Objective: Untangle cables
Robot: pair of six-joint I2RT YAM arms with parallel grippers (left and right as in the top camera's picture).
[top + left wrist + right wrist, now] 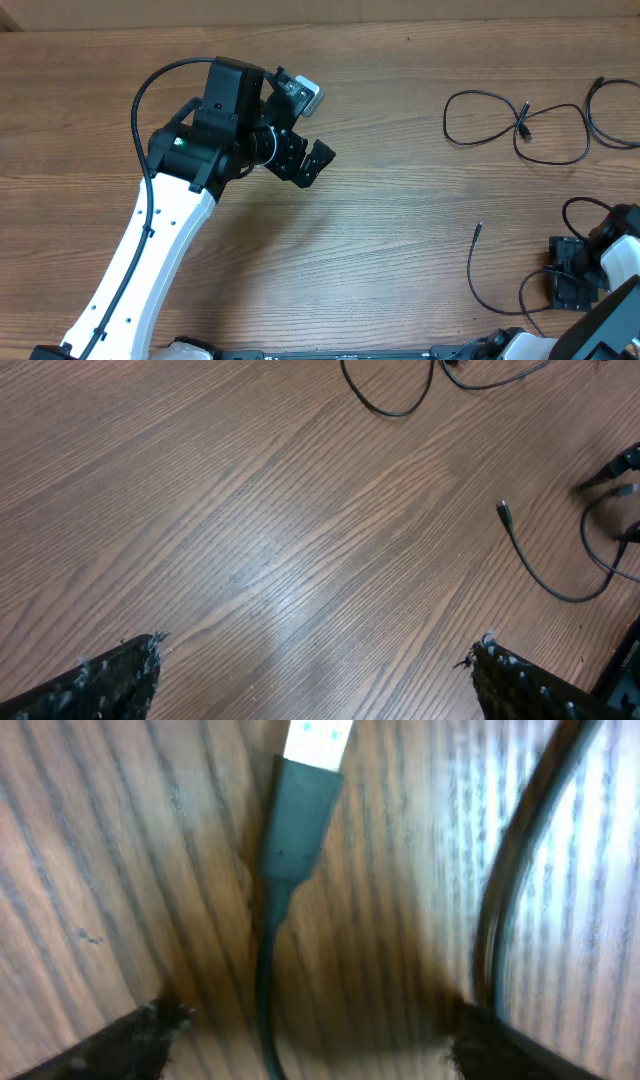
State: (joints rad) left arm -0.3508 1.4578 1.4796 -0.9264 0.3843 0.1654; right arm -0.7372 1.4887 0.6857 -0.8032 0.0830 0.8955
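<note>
Hanging wide around a plug [300,810] at five o'clock, the right hand [310,1025] is likely starting; left hand [320,660] wide; other cables [523,128] are waiting.

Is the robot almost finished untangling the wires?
Partway, I think. Done: the thin black cables lie in loose strands on the wooden table, and no tight clump shows. In hand: the right gripper is open around a black cord with a silver-tipped plug, not gripping it. The left gripper hangs open over bare wood. Left: the looped black cables seem to cross.
</note>
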